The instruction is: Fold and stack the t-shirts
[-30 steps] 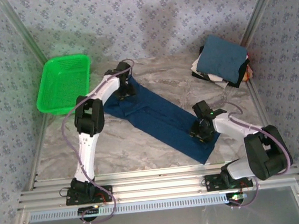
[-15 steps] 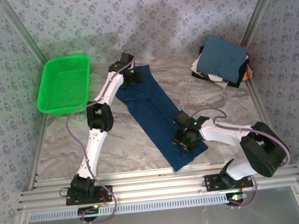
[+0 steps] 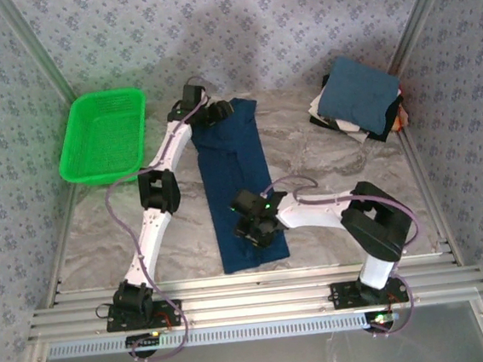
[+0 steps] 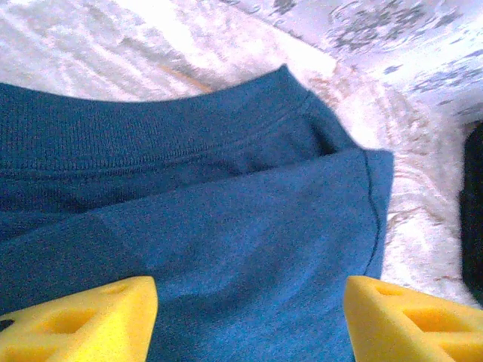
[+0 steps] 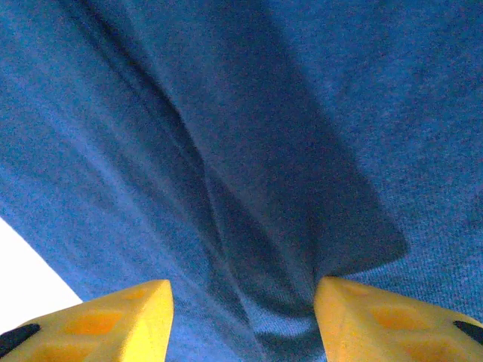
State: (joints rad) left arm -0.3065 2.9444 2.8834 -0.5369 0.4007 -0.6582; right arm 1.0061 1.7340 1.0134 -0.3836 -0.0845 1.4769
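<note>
The dark navy cloth t-shirt (image 3: pixel 233 169) lies folded into one long narrow strip down the middle of the pale marbled table (image 3: pixel 326 168). Its far end is near the back wall and its near end is close to the table's front edge. My left claw (image 3: pixel 220 111) is down at the far end of the strip. My right claw (image 3: pixel 260 229) is on the near end, about midway across the cloth's width.

From my left wrist the t-shirt (image 4: pixel 226 219) shows two layers. A ribbed, stitched band runs across the top, and a smoother layer lies over it, its corner ending at the right with bare table beyond. My left claw (image 4: pixel 249 320) is spread wide, its yellow fingertips (image 4: pixel 75 324) well apart with flat cloth between them and nothing pinched.

From my right wrist the t-shirt (image 5: pixel 317 98) has a raised crease running down into the gap of my right claw (image 5: pixel 241 317). That claw is spread wide too, one tip on either side of the crease.

A stack of folded t-shirts (image 3: pixel 357 97) sits at the table's far right corner, well apart from the strip. It has teal-blue on top and white, black and orange-red edges below. A bright green plastic mesh basket (image 3: pixel 104 134) stands at the far left.
</note>
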